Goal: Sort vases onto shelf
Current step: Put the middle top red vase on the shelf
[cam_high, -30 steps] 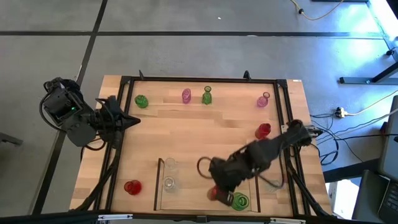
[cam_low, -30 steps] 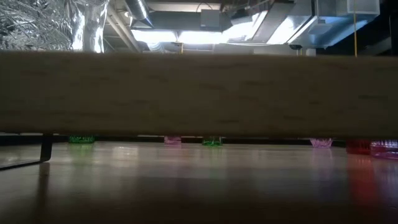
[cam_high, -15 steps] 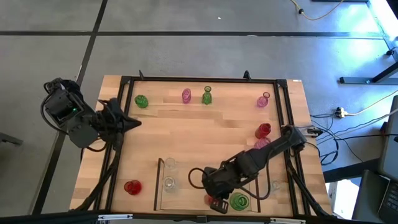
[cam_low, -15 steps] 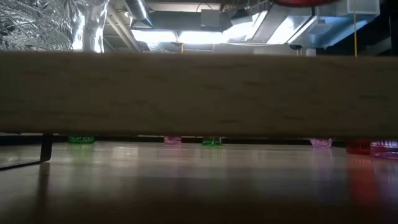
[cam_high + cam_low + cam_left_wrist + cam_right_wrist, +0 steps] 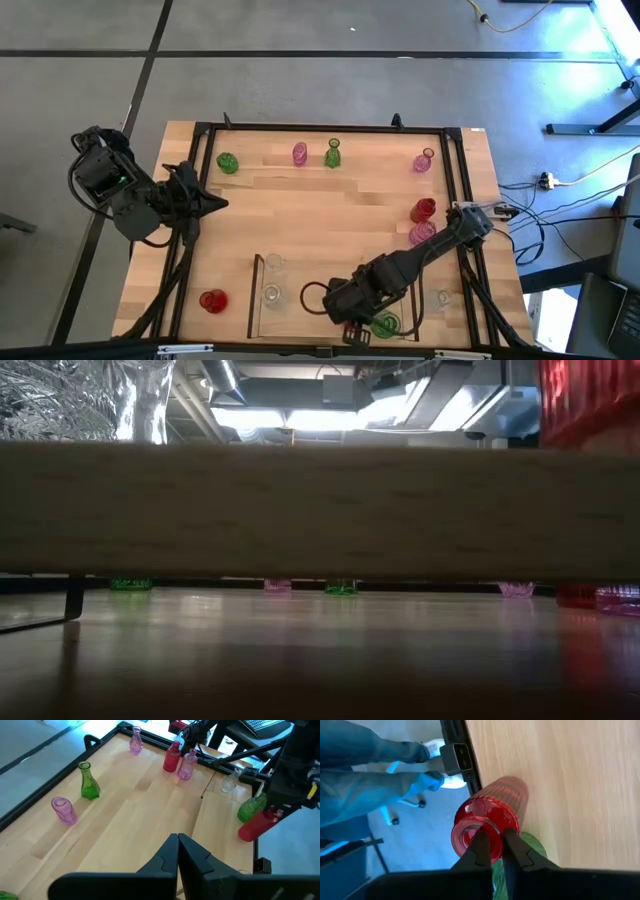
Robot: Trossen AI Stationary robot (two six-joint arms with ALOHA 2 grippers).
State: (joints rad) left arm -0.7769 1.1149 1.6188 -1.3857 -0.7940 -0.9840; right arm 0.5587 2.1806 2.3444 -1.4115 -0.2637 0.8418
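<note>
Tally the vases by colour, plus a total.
Green vases: 3
Pink vases: 3
Red vases: 3, one held in the right gripper
Clear vases: 3
Total: 12

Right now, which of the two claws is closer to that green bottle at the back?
Left. The left claw sits at the table's left edge; the right claw is at the front, farther from the green bottle.

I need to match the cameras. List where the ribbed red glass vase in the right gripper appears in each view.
High: ribbed red glass vase at bottom edge.
Low: top right corner.
Left wrist: right side.
Right wrist: centre, rim in the right gripper.
Shared landmark: round green glass vase beside it.
</note>
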